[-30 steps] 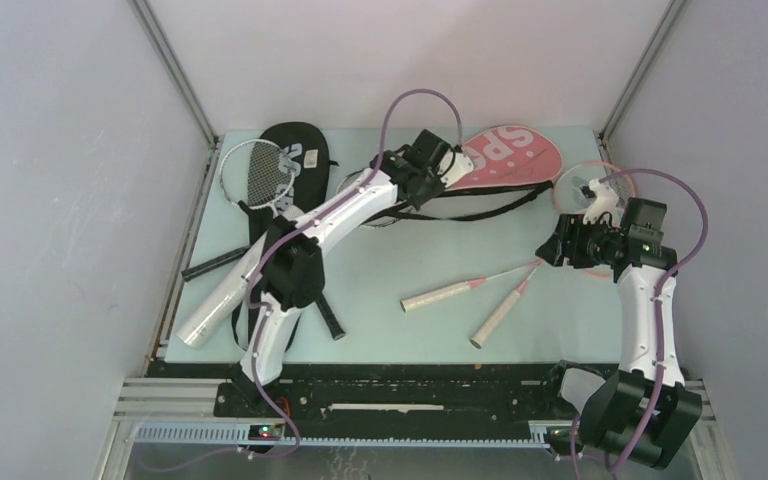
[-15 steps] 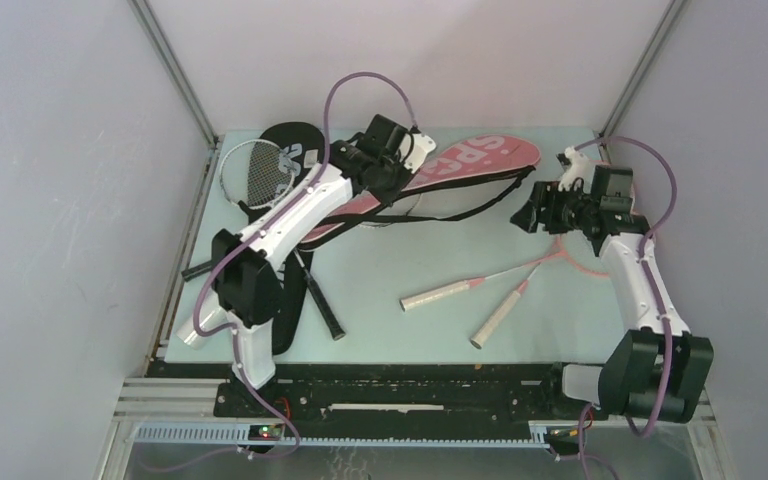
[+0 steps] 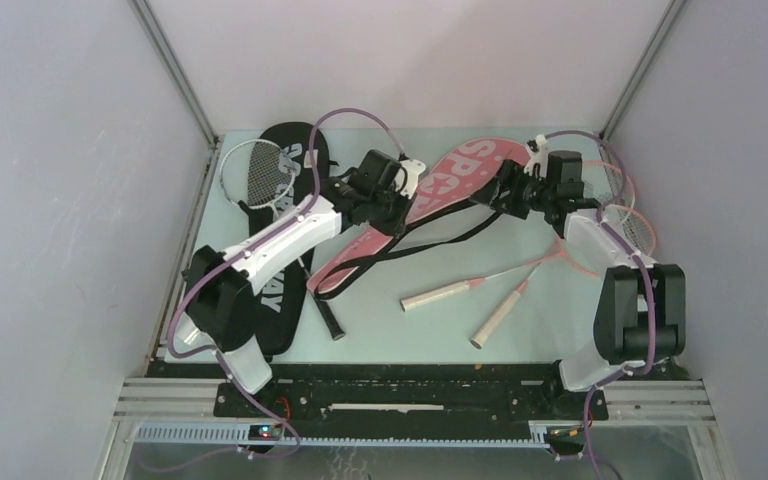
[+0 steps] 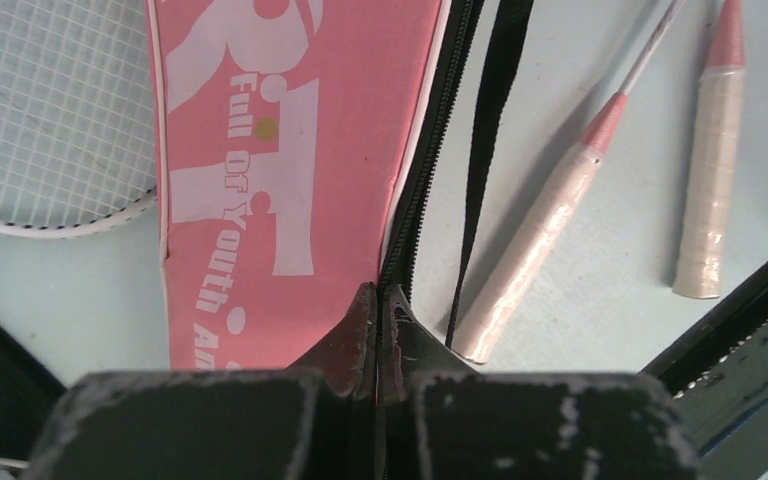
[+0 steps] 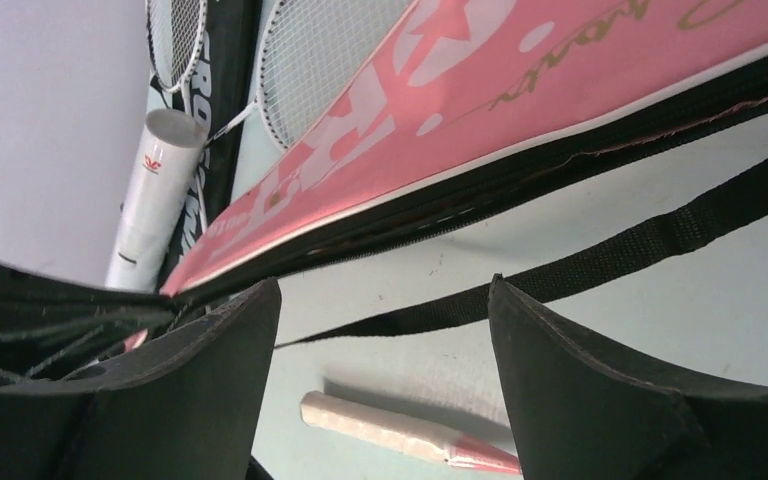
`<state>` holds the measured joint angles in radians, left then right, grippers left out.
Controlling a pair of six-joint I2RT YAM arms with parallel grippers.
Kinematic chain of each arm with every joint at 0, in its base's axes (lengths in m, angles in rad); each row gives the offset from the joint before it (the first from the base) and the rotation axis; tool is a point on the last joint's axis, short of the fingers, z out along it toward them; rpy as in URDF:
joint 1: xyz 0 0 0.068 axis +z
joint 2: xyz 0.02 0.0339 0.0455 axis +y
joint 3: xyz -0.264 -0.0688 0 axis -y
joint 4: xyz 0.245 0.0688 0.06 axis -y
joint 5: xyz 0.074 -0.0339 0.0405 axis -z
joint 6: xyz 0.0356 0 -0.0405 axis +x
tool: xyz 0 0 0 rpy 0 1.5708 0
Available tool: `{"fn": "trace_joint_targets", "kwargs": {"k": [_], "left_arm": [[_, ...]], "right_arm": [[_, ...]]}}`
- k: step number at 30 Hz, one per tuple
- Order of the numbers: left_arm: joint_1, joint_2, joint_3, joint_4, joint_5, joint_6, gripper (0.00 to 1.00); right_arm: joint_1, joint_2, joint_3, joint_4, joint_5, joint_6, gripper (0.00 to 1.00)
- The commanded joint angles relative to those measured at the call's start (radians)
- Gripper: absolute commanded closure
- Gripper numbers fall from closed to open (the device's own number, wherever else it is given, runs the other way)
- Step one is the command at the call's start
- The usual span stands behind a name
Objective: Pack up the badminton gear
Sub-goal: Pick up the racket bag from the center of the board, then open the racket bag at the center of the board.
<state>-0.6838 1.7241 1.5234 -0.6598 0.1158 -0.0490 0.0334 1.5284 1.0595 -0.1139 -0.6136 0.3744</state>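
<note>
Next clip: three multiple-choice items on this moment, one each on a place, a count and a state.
1. The white tube lies: A) near the table's left edge B) near its right edge C) inside a cover.
2. Beige racket handles on the table: A) one B) two C) four.
3. The left gripper is: A) open B) shut on the pink cover C) shut on a handle.
Key: A, it lies beyond the black cover; B, two lie side by side; B, it pinches the zipper edge.

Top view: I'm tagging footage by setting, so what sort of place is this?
Likely a lab robot cell: plain pale walls on aluminium struts, a pale green table, left arm and right arm bolted to a rail.
</note>
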Motion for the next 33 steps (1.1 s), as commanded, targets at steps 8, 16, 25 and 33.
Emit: {"fn": "trace_joint_targets", "kwargs": {"k": [8, 16, 25, 33], "left_arm": [[-0.093, -0.122, -0.103, 0.171, -0.013, -0.085, 1.00], [-0.117, -0.141, -0.147, 0.200, -0.023, -0.094, 1.00], [-0.118, -0.137, -0.157, 0.214, -0.038, -0.079, 1.00], [-0.119, -0.132, -0.157, 0.218, -0.024, -0.074, 1.00]], "right_arm": [[0.030, 0.091, 0.017, 0.086, 0.008, 0.192, 0.15], [0.037, 0.128, 0.014, 0.030, 0.060, 0.199, 0.19], [0.006, 0.012, -0.104, 0.095, 0.078, 0.249, 0.19], [-0.016, 0.014, -0.136, 0.105, 0.072, 0.268, 0.20]]}}
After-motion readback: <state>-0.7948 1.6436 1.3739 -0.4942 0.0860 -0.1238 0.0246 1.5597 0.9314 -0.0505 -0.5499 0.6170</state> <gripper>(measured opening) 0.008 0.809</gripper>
